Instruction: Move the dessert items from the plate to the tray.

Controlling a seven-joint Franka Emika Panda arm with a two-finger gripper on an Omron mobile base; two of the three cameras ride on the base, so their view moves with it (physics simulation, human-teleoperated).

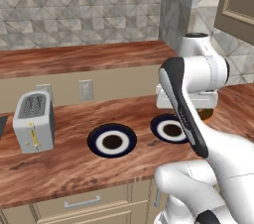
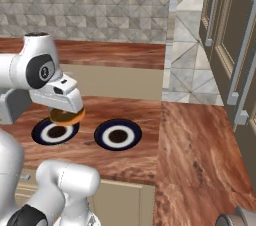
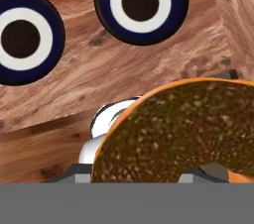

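Filling the hand view, the doughnut [image 3: 181,134] sat clamped in the gripper [image 2: 66,115] in front of 2 plates [image 2: 117,135] — best carried level, released low over the tray.

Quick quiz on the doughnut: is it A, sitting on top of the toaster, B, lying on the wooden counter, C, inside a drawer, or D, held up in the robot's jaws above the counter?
D: the doughnut hangs under the gripper above the counter, in front of the dark blue rings, well away from the toaster.
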